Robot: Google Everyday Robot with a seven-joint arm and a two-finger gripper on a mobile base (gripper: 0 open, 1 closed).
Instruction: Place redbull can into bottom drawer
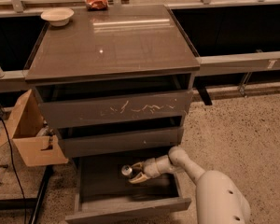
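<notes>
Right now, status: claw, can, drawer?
Claw over open bottom drawer, shut on can. Can not yet released. Nothing seen in the way.

Inside the bottom drawer [130, 210], the gripper [136, 172] clasps the redbull can [126, 170], its body mostly hidden between the fingers [137, 179], only the silver top showing. The drawer's rear is hidden under the middle drawer front [121, 142], and the picture's lower edge cuts off the robot arm [221, 199]

three drawers [112, 110], one redbull can [126, 171], one bowl [57, 16], one wrapper [96, 2], one end effector [132, 172] over the bottom drawer [102, 190]
</notes>
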